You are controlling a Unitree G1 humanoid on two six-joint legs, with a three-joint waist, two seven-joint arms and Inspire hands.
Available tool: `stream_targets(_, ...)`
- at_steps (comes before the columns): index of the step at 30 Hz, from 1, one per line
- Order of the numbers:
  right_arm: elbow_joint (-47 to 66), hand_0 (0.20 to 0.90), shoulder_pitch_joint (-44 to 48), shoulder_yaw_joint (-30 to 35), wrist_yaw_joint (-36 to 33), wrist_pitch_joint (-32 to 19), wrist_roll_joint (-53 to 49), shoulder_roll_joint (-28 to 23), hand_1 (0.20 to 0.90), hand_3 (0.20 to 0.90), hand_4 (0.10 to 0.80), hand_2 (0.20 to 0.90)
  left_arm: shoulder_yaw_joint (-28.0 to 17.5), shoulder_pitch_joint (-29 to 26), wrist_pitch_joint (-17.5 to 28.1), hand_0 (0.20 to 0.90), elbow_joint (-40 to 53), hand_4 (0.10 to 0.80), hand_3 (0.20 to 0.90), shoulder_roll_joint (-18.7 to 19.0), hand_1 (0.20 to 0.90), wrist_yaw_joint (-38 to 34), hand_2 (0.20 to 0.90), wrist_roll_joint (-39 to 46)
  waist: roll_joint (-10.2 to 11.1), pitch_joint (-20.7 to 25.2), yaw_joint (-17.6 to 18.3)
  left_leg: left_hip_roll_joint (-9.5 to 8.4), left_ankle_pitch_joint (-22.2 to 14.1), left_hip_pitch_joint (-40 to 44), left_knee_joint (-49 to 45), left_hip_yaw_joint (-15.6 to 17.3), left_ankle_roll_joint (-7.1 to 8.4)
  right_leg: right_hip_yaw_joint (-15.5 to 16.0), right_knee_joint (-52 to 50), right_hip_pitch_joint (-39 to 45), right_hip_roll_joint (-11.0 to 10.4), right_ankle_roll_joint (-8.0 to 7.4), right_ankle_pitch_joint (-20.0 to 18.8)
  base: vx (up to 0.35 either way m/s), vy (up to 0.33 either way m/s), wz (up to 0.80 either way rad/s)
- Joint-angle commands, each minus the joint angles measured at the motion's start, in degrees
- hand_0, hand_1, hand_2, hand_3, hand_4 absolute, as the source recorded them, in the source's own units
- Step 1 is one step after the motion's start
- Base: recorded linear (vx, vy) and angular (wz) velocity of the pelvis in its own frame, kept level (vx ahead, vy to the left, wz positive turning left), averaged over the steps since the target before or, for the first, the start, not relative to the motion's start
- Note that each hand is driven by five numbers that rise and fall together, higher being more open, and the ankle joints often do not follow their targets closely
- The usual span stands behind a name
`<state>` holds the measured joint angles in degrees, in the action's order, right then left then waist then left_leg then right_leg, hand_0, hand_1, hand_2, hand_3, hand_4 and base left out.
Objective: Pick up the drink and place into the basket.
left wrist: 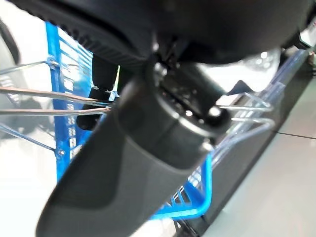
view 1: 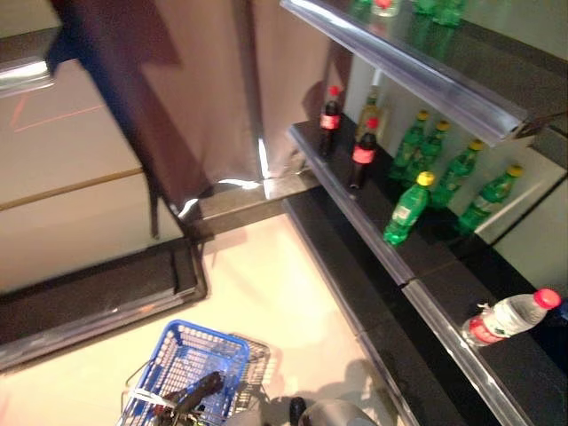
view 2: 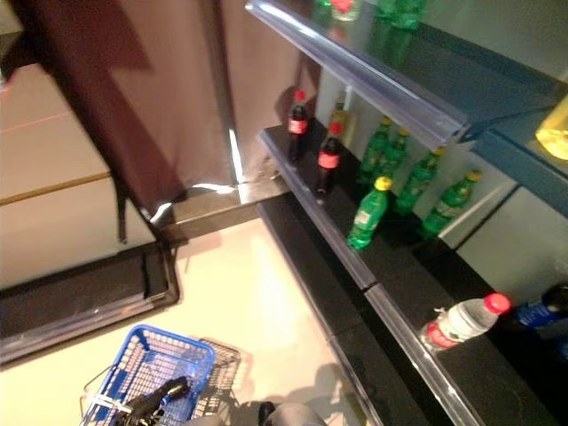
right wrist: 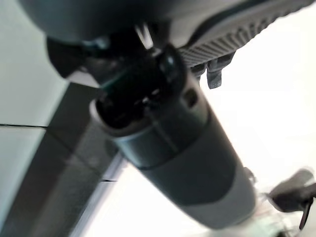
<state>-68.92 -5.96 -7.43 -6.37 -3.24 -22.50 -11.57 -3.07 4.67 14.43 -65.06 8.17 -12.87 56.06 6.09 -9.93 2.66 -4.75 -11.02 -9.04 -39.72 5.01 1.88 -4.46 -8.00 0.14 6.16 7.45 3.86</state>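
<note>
With the left hand (view 1: 197, 392) curled round the handle of the blue wire basket (view 1: 191, 351) and the right hand (right wrist: 197, 148), its fingers unreadable, holding nothing visible, picking had seemingly not begun: the right arm would need to reach the green soda bottle (view 1: 407, 209) at the shelf edge (view 1: 355, 226).

Basket (view 1: 191, 355) hanging from left hand, bottles (view 1: 409, 209) on shelf (view 1: 373, 222) (right side)

Warm, bright light glares off the floor (view 1: 266, 293) and shelf edge (view 1: 399, 62); both wrist views are blurred.
</note>
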Motion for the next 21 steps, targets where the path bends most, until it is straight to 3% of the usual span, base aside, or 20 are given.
stream_targets(1,2.4,0.9,2.5,-1.5,0.2,-3.3,-0.4,-3.9,0.9,0.9,0.8,0.9,-0.6,0.0,5.2,0.3,2.3,0.1,0.2,0.4,0.3,3.8,0.3,-2.9,-0.3,-0.7,-2.4,4.55,9.6,0.4,22.5,-4.8,-2.32,-1.1,4.3,3.6,-4.5,-8.25,-2.3,0.645,0.381,-1.39)
stream_targets(2,2.0,0.9,3.3,-1.6,0.0,-3.1,-1.2,-3.8,0.9,0.9,0.8,0.9,-1.0,1.1,5.5,0.3,1.9,0.1,0.2,0.3,0.3,3.8,0.3,-2.7,-1.4,-1.2,-3.6,7.04,14.6,1.7,37.8,-9.3,-0.19,-3.7,5.1,6.0,-3.8,-8.9,-1.3,0.596,0.365,-1.36)
stream_targets(3,1.8,0.9,3.6,-1.4,-0.3,-3.2,-1.6,-3.6,0.9,0.9,0.8,0.9,-1.0,1.9,5.6,0.3,1.7,0.1,0.2,0.1,0.3,3.9,0.3,-2.6,-2.1,-1.0,-4.4,8.54,18.4,1.5,44.5,-12.1,1.16,-5.1,5.8,7.4,-3.4,-9.28,-1.0,0.643,0.471,-1.4)
stream_targets(6,1.7,0.9,3.1,0.0,-1.6,-2.9,-0.8,-2.5,0.9,0.9,0.8,0.9,-1.9,2.4,5.8,0.3,0.3,0.1,0.2,-1.4,0.3,3.6,0.3,-3.4,-2.4,-0.8,-4.9,9.14,18.4,-1.7,40.1,-12.0,1.07,-7.5,5.5,11.0,-7.0,-11.39,0.8,0.448,0.507,-0.9)
stream_targets(7,1.4,0.9,3.2,0.2,-2.3,-2.8,-0.1,-2.0,0.9,0.9,0.8,0.9,-2.0,1.4,5.0,0.3,0.0,0.1,0.2,-1.2,0.3,3.2,0.3,-3.5,-2.9,-0.6,-4.4,9.29,16.7,-0.9,37.6,-10.8,1.24,-6.6,4.3,11.1,-9.7,-12.97,1.7,0.433,0.608,-1.1)
stream_targets(9,1.2,0.9,2.3,1.1,-3.5,-2.0,0.7,-1.7,0.9,0.9,0.8,0.9,-1.5,-0.3,3.2,0.3,0.2,0.1,0.2,-0.1,0.3,2.1,0.3,-5.8,-3.3,-0.6,-3.1,8.11,13.2,-0.9,31.7,-7.7,0.82,-4.6,1.4,10.9,-13.0,-14.26,2.6,0.401,0.58,-1.11)
stream_targets(10,1.4,0.9,1.9,1.3,-3.8,-1.5,0.6,-1.6,0.9,0.9,0.8,0.9,-1.0,-0.6,3.1,0.3,0.2,0.1,0.2,0.4,0.3,2.0,0.3,-6.3,-3.3,-0.5,-2.9,7.55,12.6,-1.2,30.4,-7.5,0.66,-4.3,0.7,10.8,-13.4,-14.4,2.6,0.342,0.48,-0.6)
stream_targets(11,1.0,0.9,1.1,1.2,-4.0,-1.5,-0.1,-1.1,0.9,0.9,0.8,0.9,-0.6,-1.2,3.2,0.3,0.7,0.1,0.2,1.2,0.3,1.4,0.3,-6.2,-3.4,-0.4,-2.7,6.74,11.3,-0.6,29.5,-6.5,-0.21,-2.3,-1.5,9.7,-14.3,-14.67,2.5,0.312,0.418,-0.09)
stream_targets(12,1.3,0.9,0.4,1.2,-3.4,-1.5,1.1,-0.7,0.9,0.9,0.8,0.9,-0.7,-1.3,3.3,0.3,1.5,0.1,0.2,2.3,0.3,1.3,0.3,-6.0,-3.4,-0.4,-3.0,6.34,10.9,1.0,29.9,-4.9,-0.83,1.8,-4.5,7.5,-15.8,-14.99,-0.5,0.311,0.434,-0.06)
stream_targets(14,2.4,0.9,-0.1,-0.4,-2.2,-3.2,5.8,-0.7,0.9,0.9,0.8,0.9,-1.3,-0.9,3.7,0.3,3.4,0.1,0.2,4.3,0.3,1.8,0.3,-6.0,-4.4,-0.8,-3.8,6.64,10.6,4.8,32.1,-1.9,-1.35,8.2,-9.4,3.2,-17.2,-14.68,-2.5,0.196,0.4,-0.77)
stream_targets(15,3.6,0.9,0.4,-2.2,-2.5,-3.9,4.8,-1.0,0.9,0.9,0.8,0.9,-0.6,-1.2,4.3,0.3,4.2,0.1,0.2,6.0,0.3,2.2,0.3,-7.9,-5.0,-1.0,-3.9,6.92,10.0,6.9,33.6,0.5,-1.68,11.5,-10.3,0.7,-14.6,-13.83,-0.3,0.122,0.316,-1.41)
stream_targets(16,3.9,0.9,0.5,-2.5,-2.7,-3.5,3.9,-1.0,0.9,0.9,0.8,0.9,-0.3,-1.3,4.5,0.3,4.2,0.1,0.2,6.3,0.3,2.3,0.3,-7.9,-5.0,-1.1,-3.8,6.88,9.9,7.0,33.7,0.9,-1.67,11.9,-10.1,0.5,-14.0,-13.57,0.1,0.107,0.24,-1.42)
stream_targets(17,4.7,0.9,0.4,-2.5,-3.0,-2.5,1.3,-1.0,0.9,0.9,0.8,0.9,0.0,-1.7,4.3,0.3,4.6,0.1,0.2,7.1,0.3,2.6,0.3,-8.3,-4.7,-1.2,-3.7,6.15,9.3,7.2,33.6,2.1,-1.53,13.7,-7.8,0.0,-11.5,-12.42,1.1,0.072,0.12,-0.97)
stream_targets(21,4.2,0.9,0.4,-2.2,-2.0,-3.0,0.0,-1.4,0.9,0.9,0.8,0.9,-1.1,-2.0,3.5,0.3,5.2,0.1,0.2,6.6,0.3,2.5,0.3,-6.5,-3.5,-1.6,-4.1,4.14,8.8,8.3,34.1,5.3,-1.0,17.2,1.7,0.5,-8.7,-11.03,-1.0,0.088,0.103,-0.55)
